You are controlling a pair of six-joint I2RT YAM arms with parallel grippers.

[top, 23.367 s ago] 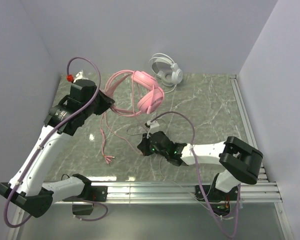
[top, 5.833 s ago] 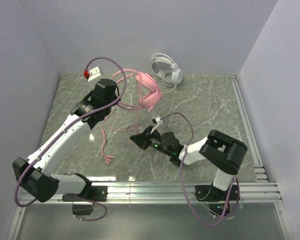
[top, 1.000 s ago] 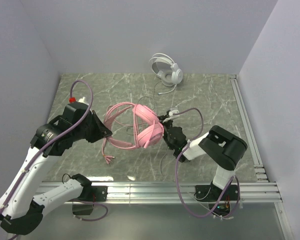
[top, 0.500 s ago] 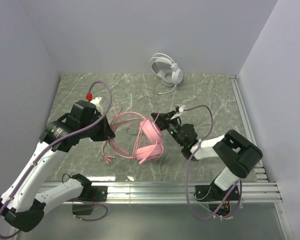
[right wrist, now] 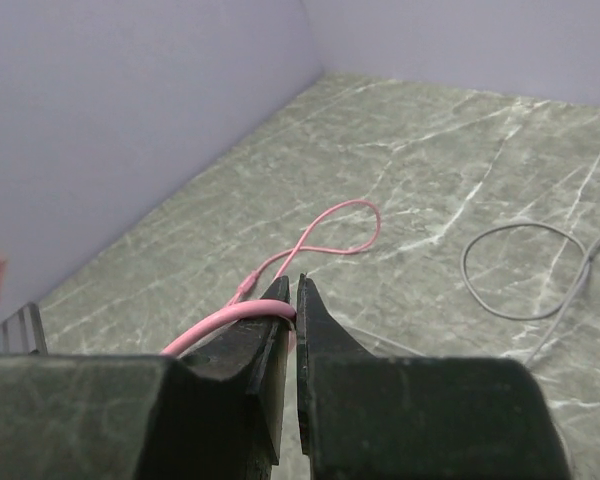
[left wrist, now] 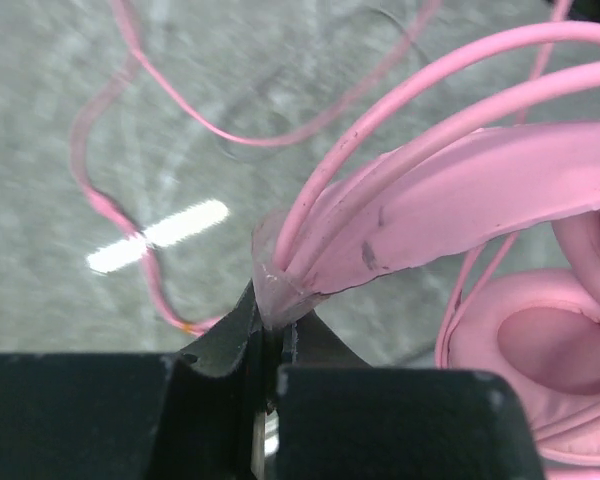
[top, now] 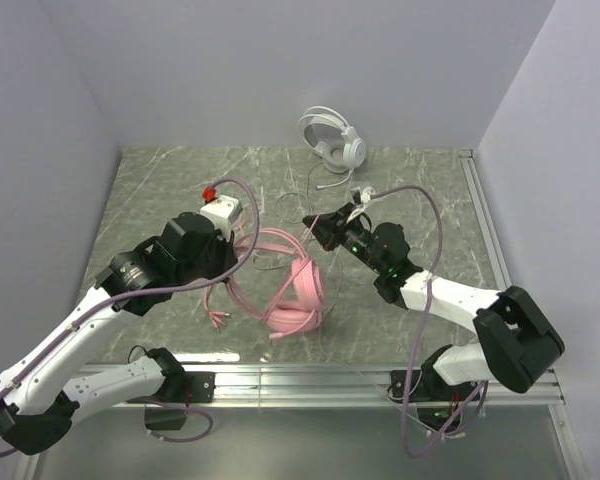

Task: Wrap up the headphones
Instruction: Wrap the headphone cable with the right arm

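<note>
The left claw (left wrist: 270, 325) is clamped on the headband of the pink headphones (top: 302, 292), which are over the middle of the tabletop (top: 430, 210), between both arms. The right claw (right wrist: 291, 298) pinches their pink cable (right wrist: 215, 325). The white headphones (top: 332, 140) lie by the far wall, well apart.

A robot lab cell, this one: plain lilac panels (top: 230, 70) box the bench in from 9 round to 3 o'clock, a grey marble-look tabletop (top: 430, 200) lies between them, and at 6 o'clock an aluminium rail (top: 310, 380) carries the left arm's base (top: 165, 375) and the right arm's base (top: 438, 380).
</note>
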